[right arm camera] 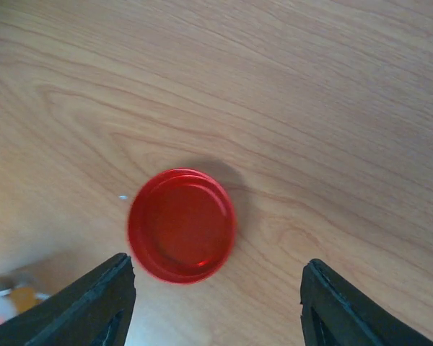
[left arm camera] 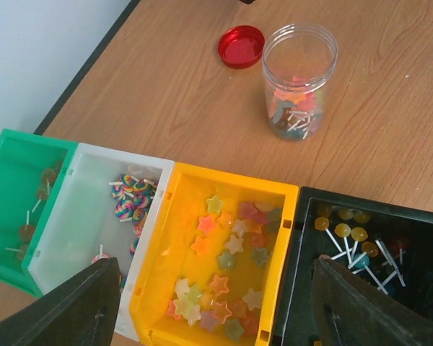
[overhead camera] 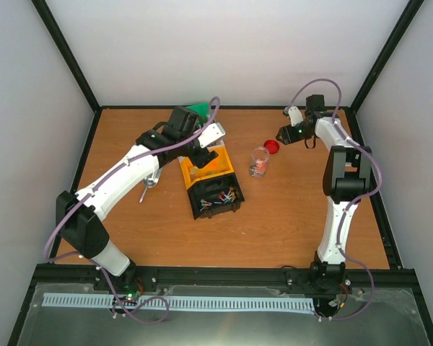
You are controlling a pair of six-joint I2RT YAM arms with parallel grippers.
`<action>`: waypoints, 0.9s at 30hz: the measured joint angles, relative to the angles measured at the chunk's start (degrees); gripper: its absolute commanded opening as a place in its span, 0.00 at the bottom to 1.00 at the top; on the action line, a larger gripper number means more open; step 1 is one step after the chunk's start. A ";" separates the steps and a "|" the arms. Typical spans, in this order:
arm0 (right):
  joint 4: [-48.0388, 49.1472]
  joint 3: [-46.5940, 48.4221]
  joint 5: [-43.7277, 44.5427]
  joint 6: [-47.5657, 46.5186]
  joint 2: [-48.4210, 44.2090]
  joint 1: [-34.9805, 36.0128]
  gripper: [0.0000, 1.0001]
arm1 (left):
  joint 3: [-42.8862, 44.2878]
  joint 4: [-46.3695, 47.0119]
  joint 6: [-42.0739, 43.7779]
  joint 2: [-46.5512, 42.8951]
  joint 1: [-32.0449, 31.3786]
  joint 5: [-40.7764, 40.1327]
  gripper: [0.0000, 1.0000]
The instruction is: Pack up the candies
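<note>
The left gripper (left arm camera: 213, 295) is seen hanging over a row of four bins, its jaws held wide apart with nothing between them; beneath it the candies (left arm camera: 224, 267) are spread through the bins: star-shaped ones in the yellow bin (left arm camera: 231, 179), round ones on white sticks in the black bin (left arm camera: 368, 203), swirled ones on sticks in the white bin (left arm camera: 119, 153), a few brownish ones on sticks in the green bin (left arm camera: 18, 144); the bins are set side by side, wall against wall; beyond them a clear jar (left arm camera: 325, 79) is stood upright on the table (left arm camera: 166, 94), open at the top, a small heap of mixed candies lying at its bottom; the red lid (left arm camera: 241, 45) is laid flat on the wood just beside the jar, not touching it; over on the other side, the right gripper (right arm camera: 216, 288) is pointed down at that lid, jaws parted wider than the lid, neither finger touching it, the lid sitting nearer the left-hand finger in the wrist view; from the top camera the lid is found between the right gripper and the jar, and the left arm is bent across the bins.
</note>
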 measured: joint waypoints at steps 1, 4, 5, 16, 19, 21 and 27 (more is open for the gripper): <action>-0.26 0.81 0.96 -0.02 1.29 0.00 0.60 | 0.09 -0.24 -0.02 0.22 0.00 0.09 0.74; -0.87 4.15 2.99 -0.04 4.63 0.17 0.57 | 0.15 -0.66 -0.02 0.55 0.04 0.15 0.74; -1.05 5.46 3.56 -0.02 5.60 0.22 0.56 | 0.22 -0.79 -0.02 0.68 0.07 0.17 0.74; -0.68 8.26 11.37 -1.60 11.02 3.50 0.43 | 0.94 -1.03 -0.02 1.92 0.22 0.22 0.74; -0.70 8.26 13.46 -2.21 12.33 4.50 0.39 | 0.94 -1.03 -0.02 1.92 0.22 0.22 0.74; -0.59 8.26 14.27 -2.58 12.83 4.94 0.34 | 0.94 -1.03 -0.02 1.92 0.22 0.22 0.74; -0.48 8.46 15.67 -3.28 12.85 5.44 0.06 | 0.94 -1.03 -0.02 1.92 0.22 0.22 0.74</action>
